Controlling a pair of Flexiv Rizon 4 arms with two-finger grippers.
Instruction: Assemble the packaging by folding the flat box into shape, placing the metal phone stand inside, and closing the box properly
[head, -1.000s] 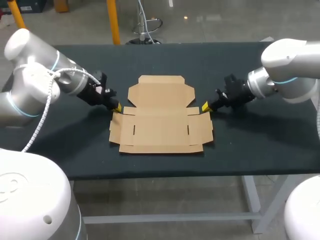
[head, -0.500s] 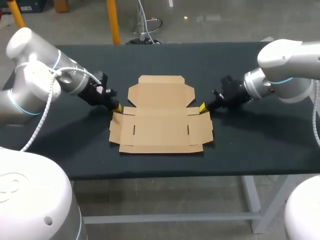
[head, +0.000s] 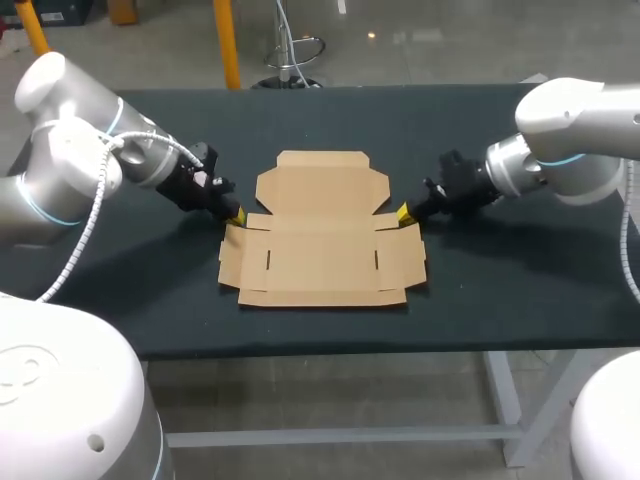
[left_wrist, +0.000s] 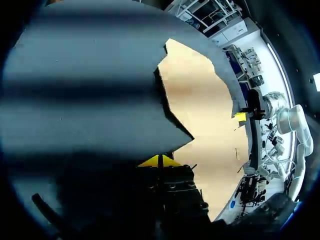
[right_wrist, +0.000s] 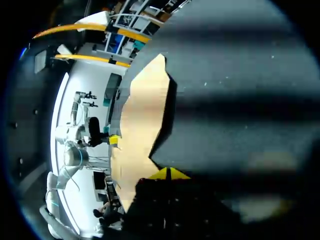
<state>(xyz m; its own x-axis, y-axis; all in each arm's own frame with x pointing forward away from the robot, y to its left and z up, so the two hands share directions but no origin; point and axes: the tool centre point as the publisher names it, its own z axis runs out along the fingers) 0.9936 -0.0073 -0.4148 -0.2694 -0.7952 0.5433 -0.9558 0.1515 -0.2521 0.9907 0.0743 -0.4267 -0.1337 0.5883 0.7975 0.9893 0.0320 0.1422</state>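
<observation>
Cardboard, thin and pale brown, makes up the flat box (head: 322, 245), which lies fully unfolded near the middle of the dark tabletop (head: 500, 290), between the two arms. Its long axis runs left to right across the robot's front. The lid panel with its tuck flap points toward the far edge, and a short side flap sticks out at each end. The left pincer (head: 235, 214) sits low at the far corner of the left side flap and the right pincer (head: 404, 213) at the matching corner of the right one. Each has its yellow tips nearly closed, likely with the thin card edge between them (the wrist views show only a hairline gap); whether they hold it firmly I cannot tell. I judge the sheet very light and apt to skate on the tabletop, stiff within each panel but ready to hinge at its creases, and easily dented by a hard pinch. The best holds look to be the free edges of the side flaps, raised from both ends at once so the sheet neither slides nor twists.
</observation>
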